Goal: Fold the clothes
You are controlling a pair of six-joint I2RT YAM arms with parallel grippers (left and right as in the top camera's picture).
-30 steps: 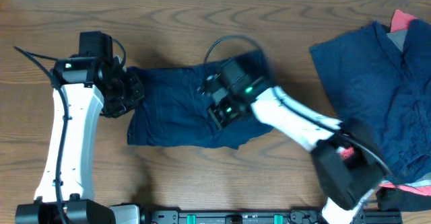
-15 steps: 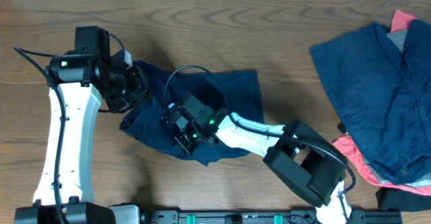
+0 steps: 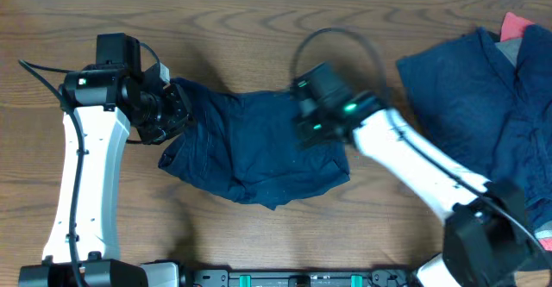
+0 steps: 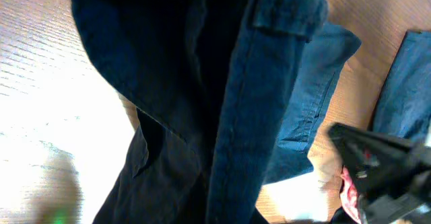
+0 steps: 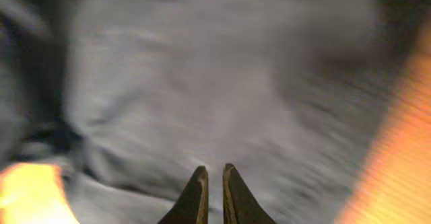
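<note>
Shorts [image 3: 259,145] are grasped at the left edge by left pincer [image 3: 172,112]; right pincer [image 5: 212,175] is held clenched, empty, over them.

Shorts [image 3: 259,149] and clothes pile [image 3: 483,106] on table [image 3: 241,28]

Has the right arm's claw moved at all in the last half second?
Yes. The right claw swung rightward across the shorts, closer to the blue pile on the right side.

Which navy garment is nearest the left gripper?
The crumpled navy garment in the middle, its left edge at the left gripper; the other navy garment lies spread at far right, well away.
</note>
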